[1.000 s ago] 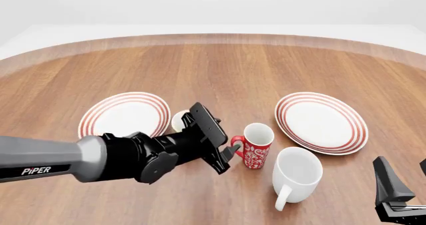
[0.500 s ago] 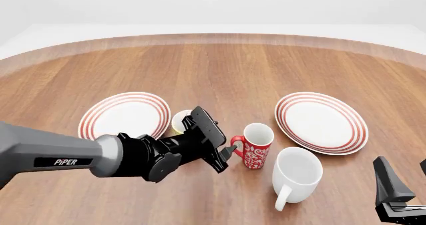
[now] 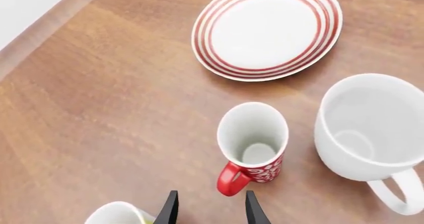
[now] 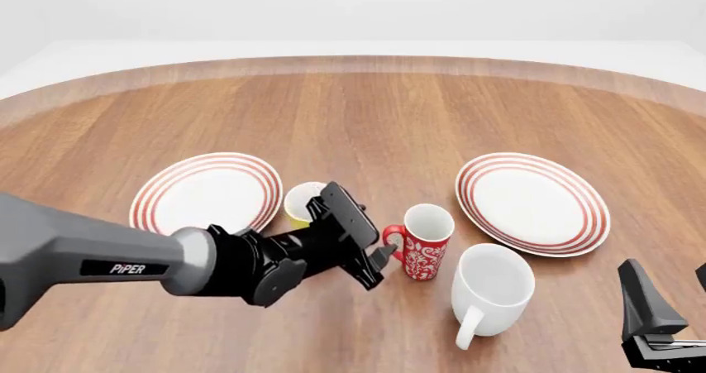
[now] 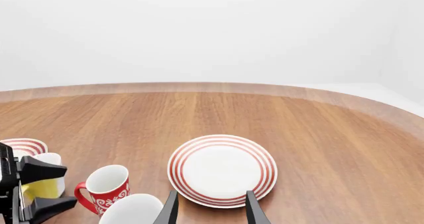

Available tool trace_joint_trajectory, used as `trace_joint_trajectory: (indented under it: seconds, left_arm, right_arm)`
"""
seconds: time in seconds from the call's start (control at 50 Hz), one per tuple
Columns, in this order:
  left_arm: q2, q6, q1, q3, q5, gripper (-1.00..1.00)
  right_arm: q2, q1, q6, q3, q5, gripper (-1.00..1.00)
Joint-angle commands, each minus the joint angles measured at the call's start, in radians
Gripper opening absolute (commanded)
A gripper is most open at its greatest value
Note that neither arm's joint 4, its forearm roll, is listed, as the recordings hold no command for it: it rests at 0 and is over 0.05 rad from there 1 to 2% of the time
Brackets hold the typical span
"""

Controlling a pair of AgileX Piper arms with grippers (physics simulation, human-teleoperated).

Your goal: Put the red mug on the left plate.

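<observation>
The red mug [image 4: 426, 245] with white floral pattern stands upright on the table between the two plates, its handle [image 4: 391, 241] pointing left. My left gripper [image 4: 382, 259] is open, low by that handle. In the left wrist view the mug [image 3: 253, 140] is just ahead of the gripper [image 3: 210, 215], and the handle [image 3: 229, 180] lies in line with the gap between the fingertips, not touched. The left plate [image 4: 205, 193] is empty, behind and left of the left arm. My right gripper [image 4: 670, 297] is open and empty at the bottom right, also in its wrist view [image 5: 210, 211].
A yellow mug [image 4: 300, 201] stands by the left plate's right rim, close behind the left wrist. A large white mug [image 4: 492, 289] stands just right of and in front of the red mug. The right plate [image 4: 534, 203] lies empty at the right.
The left arm has sunk lower and its gripper has edged a little nearer the red mug's handle. More of the yellow mug shows. The mugs, plates and right arm have not moved.
</observation>
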Motion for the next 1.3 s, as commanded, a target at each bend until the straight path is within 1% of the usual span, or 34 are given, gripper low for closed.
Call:
trace_joint_trajectory:
  seconds: [0.02,0.32,0.62,0.96,1.12,1.14,1.16,1.22,1.24,1.3]
  left_arm:
    - [0.004,-0.008,-0.009,0.01,-0.017,1.0]
    - [0.019,-0.037,-0.034,0.028,-0.066,1.0]
    - [0.079,-0.049,-0.045,0.009,-0.096,1.0]
    - [0.12,-0.066,-0.035,-0.015,-0.118,1.0]
    - [0.124,-0.056,-0.019,-0.032,-0.11,1.0]
    - [0.128,-0.05,-0.012,-0.038,-0.108,-1.0]
    - [0.145,-0.035,0.001,-0.056,-0.099,-1.0]
    - [0.147,-0.03,0.009,-0.06,-0.101,-1.0]
    - [0.159,-0.02,0.028,-0.078,-0.095,-1.0]
    - [0.159,-0.019,0.033,-0.077,-0.101,-1.0]
  right_arm:
    - [0.0,0.0,0.0,0.0,0.0,1.0]
    - [0.0,0.0,0.0,0.0,0.0,1.0]
    - [0.0,0.0,0.0,0.0,0.0,1.0]
    - [0.0,0.0,0.0,0.0,0.0,1.0]
    - [0.001,0.0,0.0,0.0,0.0,1.0]
    - [0.0,0.0,0.0,0.0,0.0,1.0]
    - [0.0,0.0,0.0,0.0,0.0,1.0]
    - [0.0,0.0,0.0,0.0,0.0,1.0]
    - [0.0,0.0,0.0,0.0,0.0,1.0]
    - [0.0,0.0,0.0,0.0,0.0,1.0]
